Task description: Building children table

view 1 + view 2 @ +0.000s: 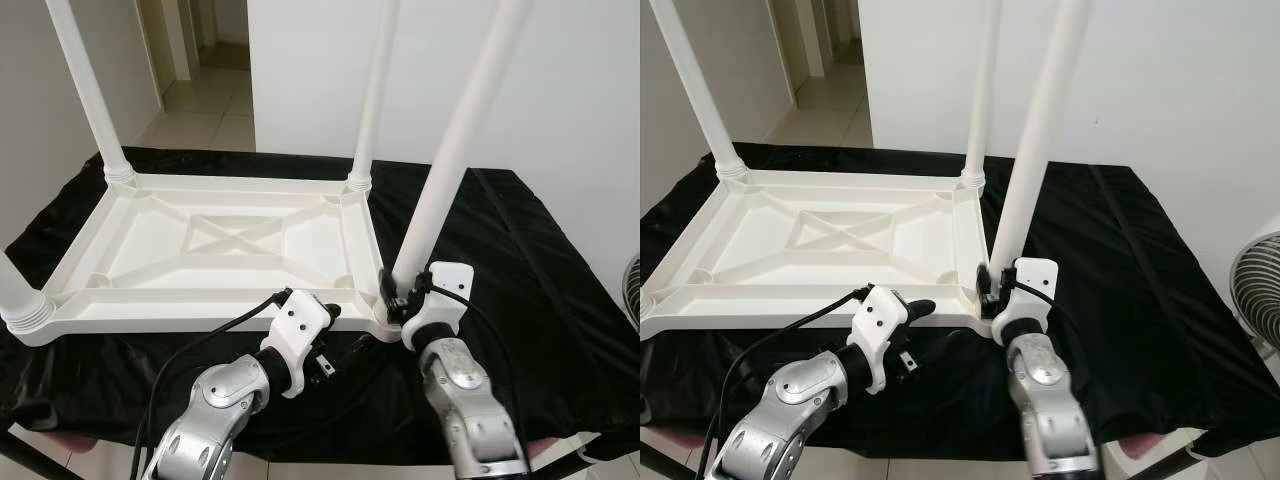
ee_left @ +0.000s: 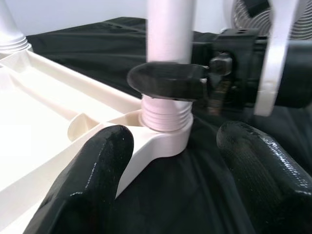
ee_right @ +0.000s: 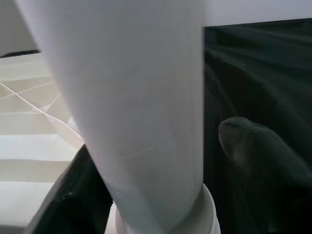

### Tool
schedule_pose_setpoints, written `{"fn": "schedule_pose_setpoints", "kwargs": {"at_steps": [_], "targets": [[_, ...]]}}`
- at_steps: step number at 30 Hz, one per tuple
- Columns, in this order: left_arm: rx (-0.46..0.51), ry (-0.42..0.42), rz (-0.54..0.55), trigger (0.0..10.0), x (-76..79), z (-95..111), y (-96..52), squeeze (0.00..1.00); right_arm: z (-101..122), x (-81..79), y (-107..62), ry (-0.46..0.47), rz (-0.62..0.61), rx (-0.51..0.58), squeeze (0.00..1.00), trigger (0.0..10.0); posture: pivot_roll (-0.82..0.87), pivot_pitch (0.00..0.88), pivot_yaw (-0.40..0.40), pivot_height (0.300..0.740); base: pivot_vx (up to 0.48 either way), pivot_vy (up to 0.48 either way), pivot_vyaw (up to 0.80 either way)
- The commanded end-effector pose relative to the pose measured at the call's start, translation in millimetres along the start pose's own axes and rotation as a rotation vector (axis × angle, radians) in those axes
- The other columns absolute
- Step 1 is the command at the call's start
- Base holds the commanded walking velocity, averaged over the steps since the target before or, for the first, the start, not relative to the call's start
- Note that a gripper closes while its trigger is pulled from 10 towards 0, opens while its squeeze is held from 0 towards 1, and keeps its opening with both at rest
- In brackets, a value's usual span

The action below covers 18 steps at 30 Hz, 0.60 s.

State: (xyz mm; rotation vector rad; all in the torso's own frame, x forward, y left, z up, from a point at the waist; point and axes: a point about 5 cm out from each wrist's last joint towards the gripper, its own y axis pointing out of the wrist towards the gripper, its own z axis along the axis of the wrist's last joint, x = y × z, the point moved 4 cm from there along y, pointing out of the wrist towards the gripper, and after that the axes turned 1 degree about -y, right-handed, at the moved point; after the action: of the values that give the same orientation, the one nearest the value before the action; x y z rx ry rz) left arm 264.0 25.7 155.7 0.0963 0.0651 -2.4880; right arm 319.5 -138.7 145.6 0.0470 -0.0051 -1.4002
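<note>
Right gripper (image 1: 398, 297) has its open fingers around the leg (image 1: 440, 190) just above its corner socket on the upturned top (image 1: 200, 240). Left gripper (image 2: 170, 180), fingers wide, waits beside. Keep the leg plumb while you twist.

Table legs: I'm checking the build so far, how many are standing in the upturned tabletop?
4. Far-left leg, far-right leg, near-left leg at the picture's edge, and near-right leg, which the right gripper has its open fingers around just above its socket.
</note>
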Motion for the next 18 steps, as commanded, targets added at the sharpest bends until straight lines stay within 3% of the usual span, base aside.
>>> {"fn": "schedule_pose_setpoints", "kwargs": {"at_steps": [1,4,5,8,9,12,14,18], "targets": [[-0.014,-0.015,0.040,10.0,-3.1,-3.4,1.5,0.00,-3.4,6.9,-1.3,0.012,-0.005,-0.011,1.00,10.0,-0.04,0.030,-0.015,0.740,0.000,0.000,0.00],[-0.013,-0.018,0.036,10.0,-2.3,-3.2,1.7,0.00,-0.1,13.2,-0.3,-0.005,0.013,-0.001,1.00,10.0,-0.04,0.023,-0.017,0.740,0.000,0.000,0.00],[-0.014,-0.018,0.034,10.0,-2.1,-3.3,1.8,0.00,3.0,23.9,3.5,-0.034,0.163,-0.002,1.00,10.0,-0.04,0.017,-0.011,0.740,0.000,0.000,0.00],[-0.014,-0.019,0.034,10.0,-2.1,-3.4,2.0,0.00,3.9,25.7,3.8,-0.032,0.217,-0.005,1.00,10.0,-0.04,0.017,-0.011,0.740,0.000,0.000,0.00],[-0.014,-0.018,0.031,10.0,-1.7,-3.3,2.4,0.00,3.0,24.7,4.6,-0.053,0.294,-0.013,0.00,10.0,-0.04,0.009,-0.008,0.740,0.000,0.000,0.00],[-0.015,-0.016,0.022,10.0,-1.2,-3.3,3.2,0.00,1.1,23.6,6.7,-0.098,0.409,-0.028,0.00,10.0,-0.04,0.004,-0.008,0.740,0.000,0.000,0.00],[-0.015,-0.016,0.022,10.0,-1.3,-3.3,3.2,0.00,1.2,24.1,7.1,-0.101,0.417,-0.027,0.00,10.0,-0.04,0.004,-0.008,0.740,0.000,0.000,0.00],[-0.011,-0.001,0.027,10.0,-4.8,-1.1,4.3,0.00,-0.1,15.7,18.2,-0.134,0.554,-0.037,0.00,10.0,-0.03,0.000,-0.012,0.740,0.000,0.000,0.00]]}}
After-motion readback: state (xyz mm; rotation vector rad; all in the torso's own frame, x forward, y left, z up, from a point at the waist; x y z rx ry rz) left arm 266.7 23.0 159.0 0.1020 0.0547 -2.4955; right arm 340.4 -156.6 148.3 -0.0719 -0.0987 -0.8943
